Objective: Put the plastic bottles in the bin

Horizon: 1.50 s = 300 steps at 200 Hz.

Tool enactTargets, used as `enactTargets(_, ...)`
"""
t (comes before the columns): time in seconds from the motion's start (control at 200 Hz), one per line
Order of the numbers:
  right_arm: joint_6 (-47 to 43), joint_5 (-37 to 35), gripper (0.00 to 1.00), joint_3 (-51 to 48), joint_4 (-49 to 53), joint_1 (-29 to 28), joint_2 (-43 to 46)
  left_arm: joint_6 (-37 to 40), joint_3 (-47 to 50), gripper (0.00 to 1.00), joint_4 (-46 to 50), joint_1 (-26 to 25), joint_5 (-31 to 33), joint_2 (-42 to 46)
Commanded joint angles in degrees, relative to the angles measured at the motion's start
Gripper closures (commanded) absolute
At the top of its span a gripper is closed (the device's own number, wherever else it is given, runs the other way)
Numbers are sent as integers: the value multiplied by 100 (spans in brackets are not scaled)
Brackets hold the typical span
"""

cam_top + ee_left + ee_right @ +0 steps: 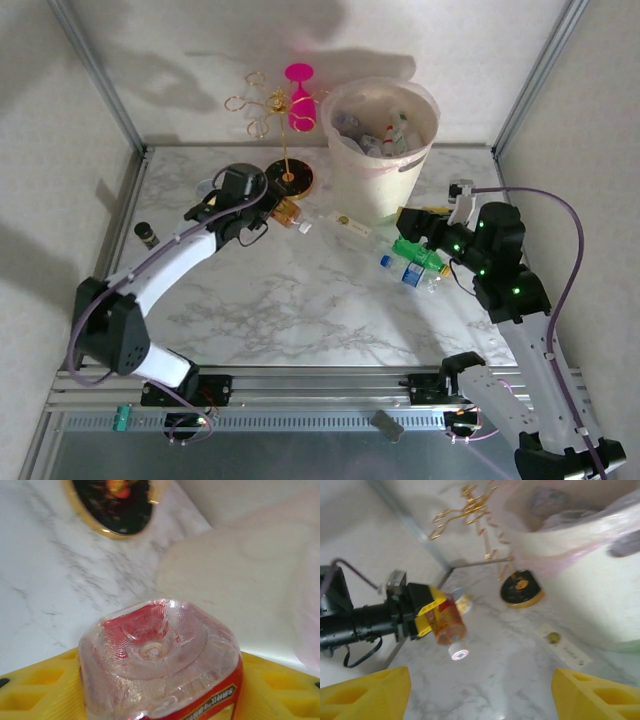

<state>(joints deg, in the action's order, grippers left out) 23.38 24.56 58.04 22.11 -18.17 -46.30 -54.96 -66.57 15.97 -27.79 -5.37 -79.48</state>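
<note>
Red-labelled bottle (160, 665) | base between left jaws | cap (458, 653) pointing out

— What did everything stand on?
— A table (300, 300) with a white, grey-veined marble top.
— And at the back?
— The bin (375, 190) stood upright at the far edge, right of centre. The gold wire stand (288, 178) stood just left of it on a round dark base.
— Anything lying flat?
— A clear bottle (352, 226) lay near the bin's foot. A green bottle (418, 252) and a blue-capped bottle (408, 273) lay side by side further right. A dark vial (147, 234) stood by the left edge.
</note>
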Motion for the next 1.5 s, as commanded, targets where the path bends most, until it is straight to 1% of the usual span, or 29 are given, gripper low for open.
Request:
enactTargets(0.0, -132, 503, 28, 99, -213, -472, -199, 1104, 59, 55, -151, -345, -202, 556)
enactTargets(0.065, -196, 130, 28, 240, -99, -1021, -450, 1153, 7, 55, -120, -429, -378, 731)
enactTargets(0.16, -268, -471, 25, 400, -97, -1782, -798, 1141, 3, 55, -199, -452, -771, 899)
enactTargets(0.225, -295, -660, 23, 557, -106, -2111, -1064, 1132, 34, 56, -293, -484, -1000, 1022)
enactTargets(0.245, -303, -705, 23, 609, -99, -2136, -1151, 1136, 39, 56, -312, -498, -1042, 1066)
enactTargets(0.255, -313, -728, 22, 640, -88, -2254, -1192, 1143, 45, 56, -320, -506, -1062, 1082)
enactTargets(0.325, -322, -751, 19, 831, -130, -2514, -1426, 1181, 30, 56, -293, -560, -1055, 1207)
enactTargets(0.376, -310, -687, 16, 928, -231, -2618, -1554, 1179, 59, 56, -317, -592, -1069, 1278)
enactTargets(0.466, -286, -394, 13, 1095, -377, -2676, -1823, 1138, 147, 57, -429, -631, -1243, 1347)
enactTargets(0.616, -319, -710, 13, 1366, -360, -2700, -2239, 1100, 214, 58, -593, -698, -1546, 1423)
enactTargets(0.671, -349, -725, 14, 1470, -355, -2700, -2378, 1105, 242, 58, -640, -718, -1643, 1460)
enactTargets(0.806, -342, -658, 21, 1620, -424, -2700, -2663, 1131, 263, 58, -615, -745, -1716, 1529)
enactTargets(1.031, -149, -141, 38, 1491, -830, -2700, -2759, 1137, 267, 57, -676, -745, -1762, 1594)
enactTargets(1.122, -29, 116, 39, 1406, -996, -2700, -2766, 1127, 282, 58, -726, -745, -1788, 1598)
enactTargets(1.202, 55, 174, 38, 1361, -1062, -2700, -2771, 1097, 308, 57, -795, -744, -1810, 1628)
enactTargets(1.322, 155, 217, 43, 1233, -1227, -2701, -2699, 1044, 328, 58, -911, -741, -1884, 1672)
enactTargets(1.387, 223, 246, 41, 1184, -1305, -2700, -2687, 1035, 337, 58, -963, -745, -1911, 1705)
enactTargets(1.442, 245, 224, 32, 1207, -1273, -2697, -2725, 1038, 337, 58, -997, -745, -1926, 1746)
enactTargets(1.497, 241, 194, 32, 1210, -1248, -2695, -2747, 1043, 328, 58, -1004, -745, -1933, 1786)
